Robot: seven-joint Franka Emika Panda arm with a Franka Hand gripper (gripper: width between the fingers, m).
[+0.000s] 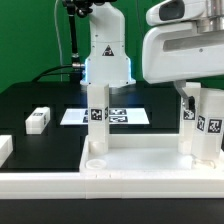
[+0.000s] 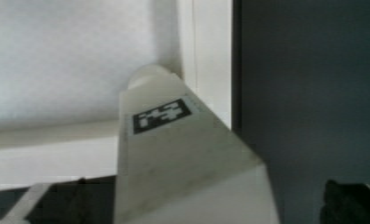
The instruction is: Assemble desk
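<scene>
The white desk panel (image 1: 130, 160) lies flat at the front of the table, rim up. One white tagged leg (image 1: 97, 122) stands upright in the panel's corner at the exterior view's left. My gripper (image 1: 195, 104) is at the panel's corner on the exterior view's right, open around a second tagged leg (image 1: 208, 128) that stands upright in that corner. In the wrist view this leg (image 2: 178, 150) stands with space on both sides between my dark fingers (image 2: 351, 202), gripper (image 2: 191, 208), with the panel (image 2: 75, 60) behind it. A loose leg (image 1: 38, 120) lies on the black table at the left.
The marker board (image 1: 125, 116) lies flat behind the panel, in front of the robot base (image 1: 105, 65). Another white piece (image 1: 5, 148) lies at the left edge of the exterior view. A green backdrop closes the scene behind.
</scene>
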